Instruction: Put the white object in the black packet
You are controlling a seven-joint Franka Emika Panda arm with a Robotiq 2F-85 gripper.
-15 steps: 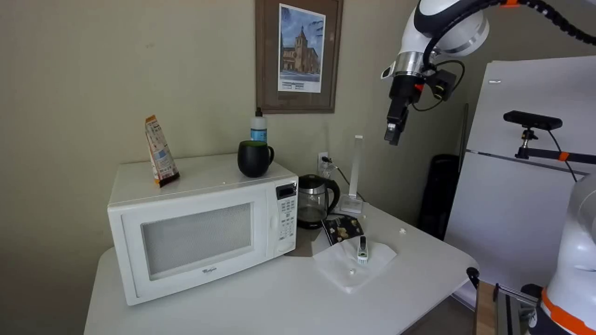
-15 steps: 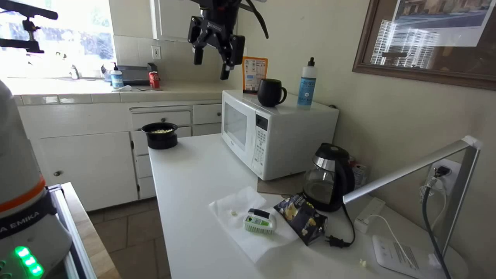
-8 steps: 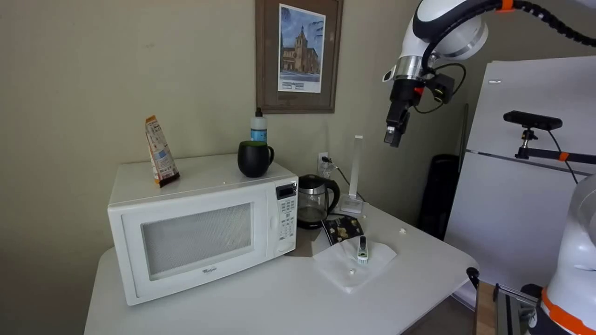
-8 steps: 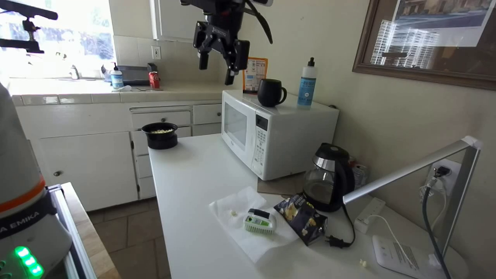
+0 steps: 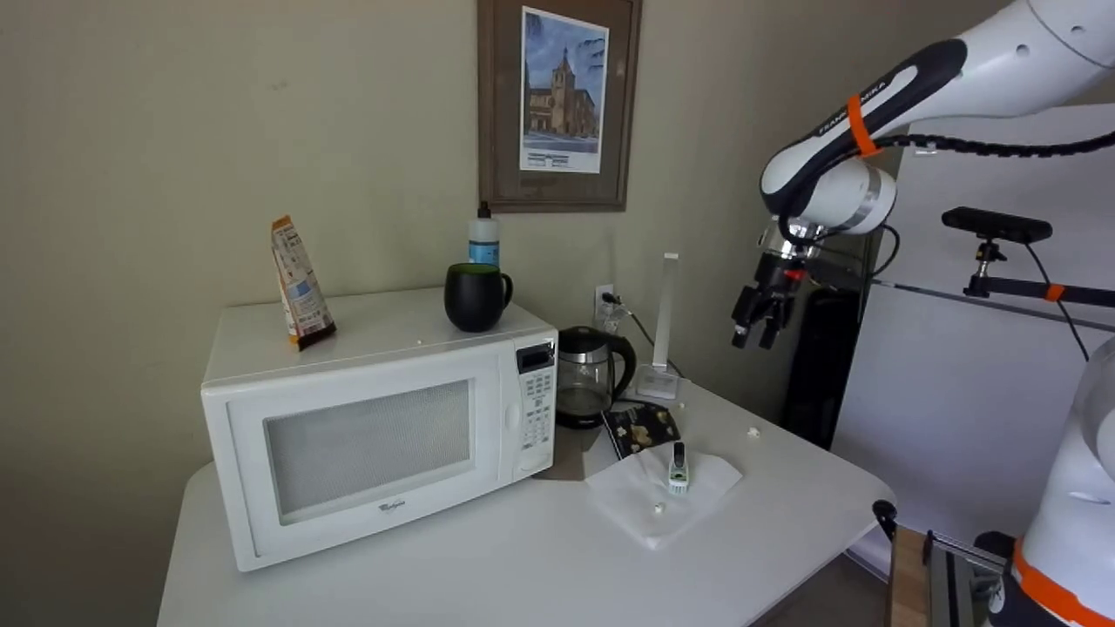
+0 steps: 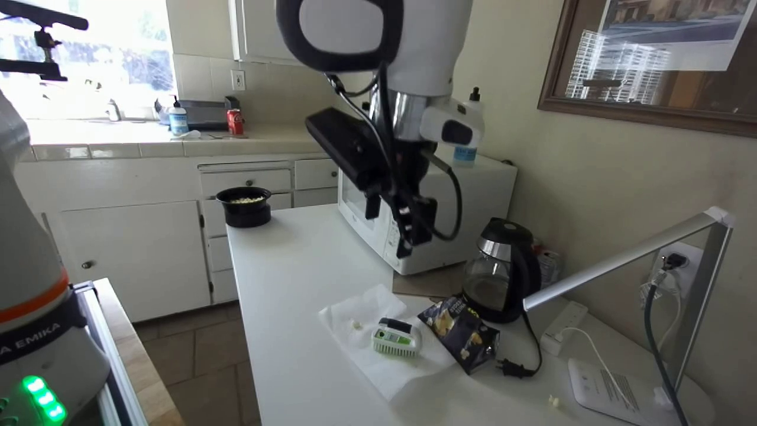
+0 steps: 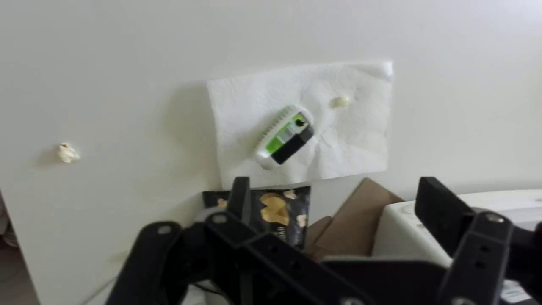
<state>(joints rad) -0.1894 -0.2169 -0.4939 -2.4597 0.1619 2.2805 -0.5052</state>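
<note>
A small white popcorn piece (image 7: 341, 101) lies on a white paper towel (image 7: 364, 144); it shows in both exterior views (image 5: 659, 508) (image 6: 356, 325). Another white piece (image 7: 67, 153) lies on the bare table; it also shows in both exterior views (image 5: 753, 432) (image 6: 554, 402). The black packet (image 7: 275, 212) with popcorn pictures lies flat beside the towel, partly hidden behind my left finger in the wrist view; it shows in both exterior views (image 5: 640, 428) (image 6: 458, 334). My gripper (image 7: 334, 182) is open and empty, high above the table in both exterior views (image 5: 753, 338) (image 6: 388, 232).
A white and green brush (image 7: 286, 137) with a dark handle lies on the towel. The microwave (image 6: 449, 213) and kettle (image 6: 500, 272) stand close behind the packet. A lamp (image 6: 627, 257) and plug cord (image 6: 520, 370) are near it. A black bowl (image 6: 245, 213) stands at the table corner.
My gripper has come down and turned about its axis. In an exterior view the arm now reaches farther forward and hides part of the microwave. The objects on the table have not moved.
</note>
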